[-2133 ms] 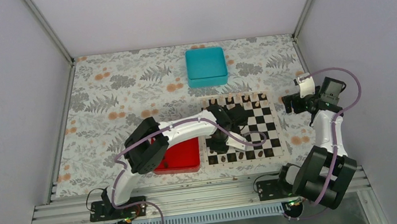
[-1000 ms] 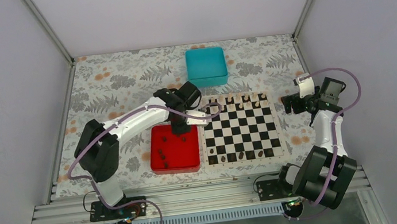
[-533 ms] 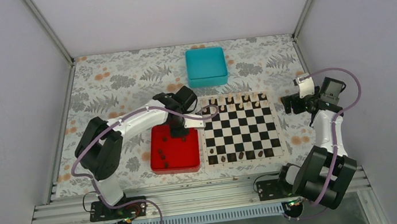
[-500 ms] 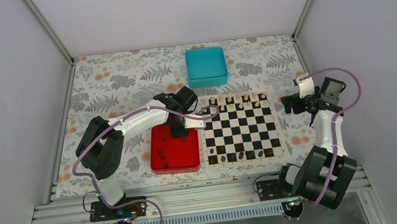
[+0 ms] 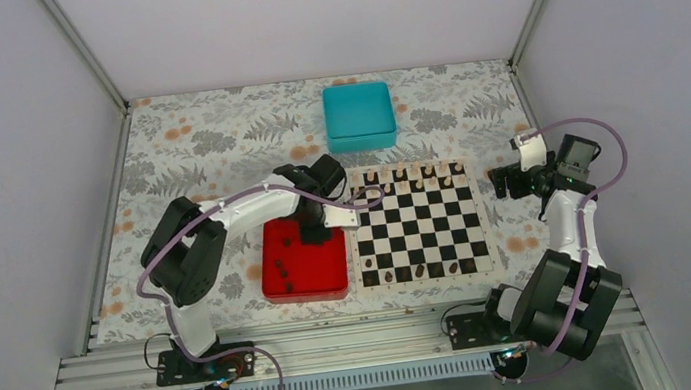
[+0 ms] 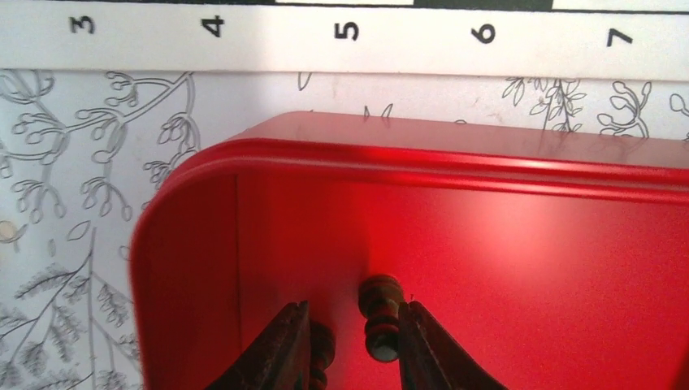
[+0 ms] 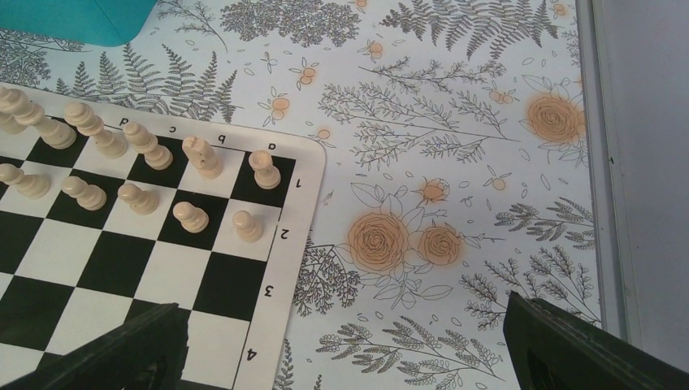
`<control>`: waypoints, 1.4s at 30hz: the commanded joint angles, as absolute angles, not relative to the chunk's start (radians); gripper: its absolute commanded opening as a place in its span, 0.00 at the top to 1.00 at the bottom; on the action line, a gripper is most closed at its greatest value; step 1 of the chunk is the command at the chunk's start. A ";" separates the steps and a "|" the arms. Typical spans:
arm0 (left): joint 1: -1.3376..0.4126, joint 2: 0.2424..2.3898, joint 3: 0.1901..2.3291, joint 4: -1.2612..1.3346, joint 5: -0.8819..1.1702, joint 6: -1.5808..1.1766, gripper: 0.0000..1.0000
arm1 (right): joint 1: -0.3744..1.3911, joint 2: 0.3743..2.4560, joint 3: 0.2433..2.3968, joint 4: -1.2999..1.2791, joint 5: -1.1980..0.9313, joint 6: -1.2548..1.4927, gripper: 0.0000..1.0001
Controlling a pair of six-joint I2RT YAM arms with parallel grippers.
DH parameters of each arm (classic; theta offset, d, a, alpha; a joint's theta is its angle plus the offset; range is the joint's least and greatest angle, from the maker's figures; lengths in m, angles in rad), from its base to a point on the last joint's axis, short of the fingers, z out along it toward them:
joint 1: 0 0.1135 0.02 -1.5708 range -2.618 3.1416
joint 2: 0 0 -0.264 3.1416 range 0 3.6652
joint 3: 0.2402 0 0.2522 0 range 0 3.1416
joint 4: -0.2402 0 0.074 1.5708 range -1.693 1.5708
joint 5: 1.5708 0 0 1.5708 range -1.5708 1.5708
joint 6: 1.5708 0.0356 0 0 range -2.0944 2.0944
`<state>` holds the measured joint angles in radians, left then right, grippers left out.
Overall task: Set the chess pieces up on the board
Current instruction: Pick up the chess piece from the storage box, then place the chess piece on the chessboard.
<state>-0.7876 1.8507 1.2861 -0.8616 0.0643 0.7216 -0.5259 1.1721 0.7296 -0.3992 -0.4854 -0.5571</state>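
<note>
The left end effector (image 6: 353, 325), mostly closed, stands in the red tray (image 6: 487, 162) with a dark piece (image 6: 382, 321) between its jaws, while the right end effector (image 7: 341, 325) hangs released wide.

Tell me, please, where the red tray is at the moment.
In the top view the red tray lies on the table, near and left of centre. It is directly beside the left edge of the board, with the left gripper down inside its far end.

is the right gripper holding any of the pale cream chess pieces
No, the right gripper stands wide open and empty; the pale cream chess pieces stand on the checkered chessboard.
</note>
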 commanded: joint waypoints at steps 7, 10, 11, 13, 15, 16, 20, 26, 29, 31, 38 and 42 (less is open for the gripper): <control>-0.784 1.888 1.277 -0.879 0.076 0.724 0.72 | -0.537 1.182 0.750 -0.402 -0.506 -0.574 0.00; -0.784 1.896 1.265 -0.866 0.062 0.723 0.72 | -0.536 1.183 0.751 -0.403 -0.507 -0.575 0.00; -0.784 1.901 1.265 -0.864 0.060 0.722 0.72 | -0.536 1.183 0.751 -0.403 -0.507 -0.575 0.00; -0.784 1.906 1.271 -0.865 0.066 0.721 0.74 | -0.536 1.183 0.750 -0.403 -0.506 -0.575 0.00; -0.785 1.908 1.277 -0.868 0.069 0.723 0.79 | -0.537 1.183 0.750 -0.404 -0.506 -0.575 0.00; -0.785 1.908 1.281 -0.870 0.068 0.723 0.80 | -0.537 1.183 0.751 -0.405 -0.506 -0.574 0.00; -0.785 1.906 1.292 -0.881 0.071 0.724 0.83 | -0.537 1.182 0.750 -0.404 -0.508 -0.575 0.00; -0.806 1.880 1.352 -0.926 0.076 0.713 0.90 | -0.537 1.183 0.751 -0.406 -0.511 -0.576 0.00; -0.835 1.856 1.414 -0.981 0.061 0.706 0.90 | -0.537 1.183 0.752 -0.408 -0.513 -0.576 0.00; -0.860 1.847 1.471 -1.022 0.053 0.699 0.90 | -0.537 1.183 0.753 -0.408 -0.513 -0.576 0.00; -0.973 1.893 1.693 -1.113 0.028 0.691 0.89 | -0.536 1.183 0.753 -0.410 -0.514 -0.576 0.00; -1.040 1.998 1.817 -1.120 0.015 0.696 0.89 | -0.537 1.186 0.753 -0.411 -0.515 -0.577 0.00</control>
